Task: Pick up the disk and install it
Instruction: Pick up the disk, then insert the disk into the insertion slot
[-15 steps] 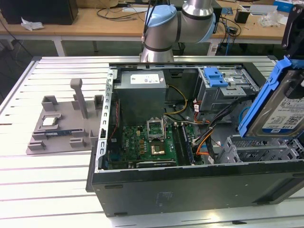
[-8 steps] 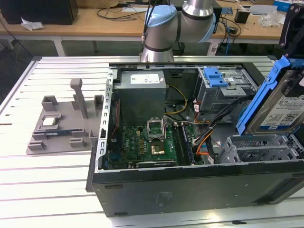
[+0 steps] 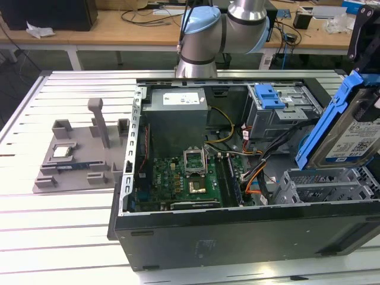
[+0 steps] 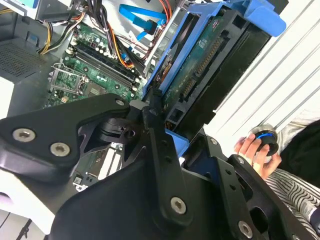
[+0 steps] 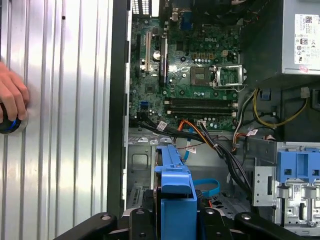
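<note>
Black-linked pincer (image 5: 176, 220) sits closest to the lens in both wrist views, clamped on the blue plastic caddy frame of the flat silver disk (image 3: 356, 133). The grip takes the caddy's end, leaving the labelled face and connector edge free, which is likely the reason for that hold.

Disk hangs over the open black computer case (image 3: 237, 228), above the corner housing the perforated silver drive cage (image 3: 323, 184). It is steeply tilted, nearly on edge. I cannot tell whether its lower corner touches the cage. Judged: the tilt lines the caddy's long side up with the cage slot. Not yet installed.

Room to move:
- The case's side wall hems the cage outward.
- A bundle of black and orange cables (image 5: 200, 134) hems it inward, running off the green motherboard (image 3: 178, 178).
- A flat blue cable (image 4: 144, 15) loops inside the case near the cage, a snag risk by my reckoning.
- A small blue plastic latch (image 3: 268, 95) tops a second bay along the case's far wall, well apart from the disk.

Outside the case, a person's hand (image 5: 11, 95) rests on a round blue-and-black knob (image 5: 7, 125) on the ribbed aluminium tabletop (image 3: 59, 237), near the case wall but apart from it.
</note>
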